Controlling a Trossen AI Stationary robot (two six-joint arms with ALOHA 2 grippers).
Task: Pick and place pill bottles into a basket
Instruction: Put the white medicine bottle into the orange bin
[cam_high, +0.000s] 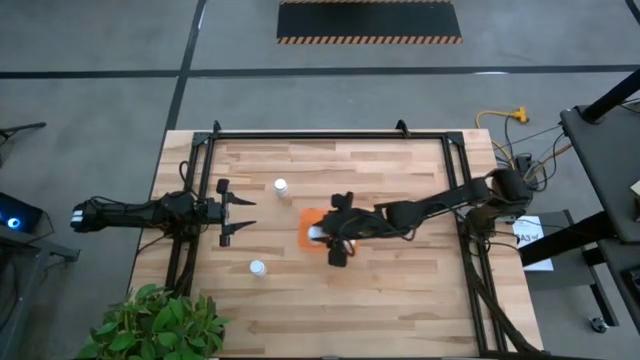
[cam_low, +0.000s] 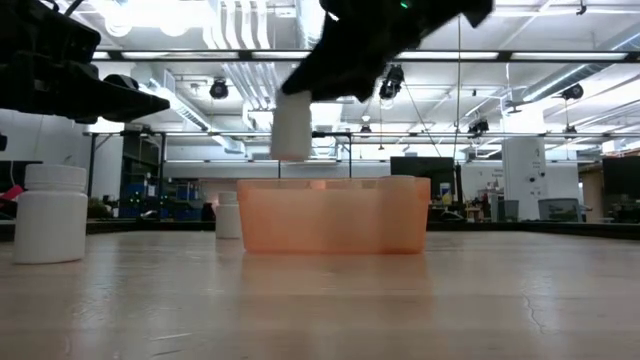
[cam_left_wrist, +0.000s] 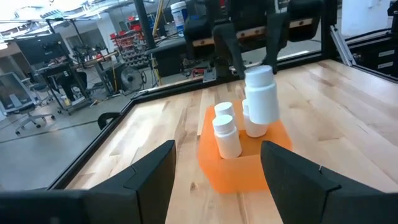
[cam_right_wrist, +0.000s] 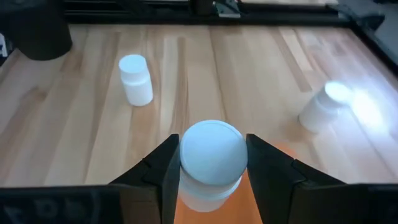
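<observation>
The orange basket (cam_high: 305, 222) sits mid-table and holds three white pill bottles (cam_left_wrist: 226, 135) standing upright. My right gripper (cam_high: 338, 238) is shut on another white pill bottle (cam_low: 291, 126) above the basket (cam_low: 335, 215). Two more bottles stand on their bases on the table, one toward the far side (cam_high: 280, 186) and one toward the near side (cam_high: 258, 268). My left gripper (cam_high: 245, 215) is open and empty, left of the basket and level with it; its fingers frame the basket in the left wrist view (cam_left_wrist: 239, 168). My right gripper pinches the bottle at its cap end (cam_left_wrist: 259, 77) between its two fingers (cam_right_wrist: 163, 167), one on each side. The fingers come from above, pointing more sideways than down. The bottle hangs roughly upright below them, lifted clear of the basket's rim.
A dark metal frame (cam_high: 330, 134) runs along the table's far and side edges. A green plant (cam_high: 150, 325) stands at the near left corner. Bare wood lies to the near right of the basket.
</observation>
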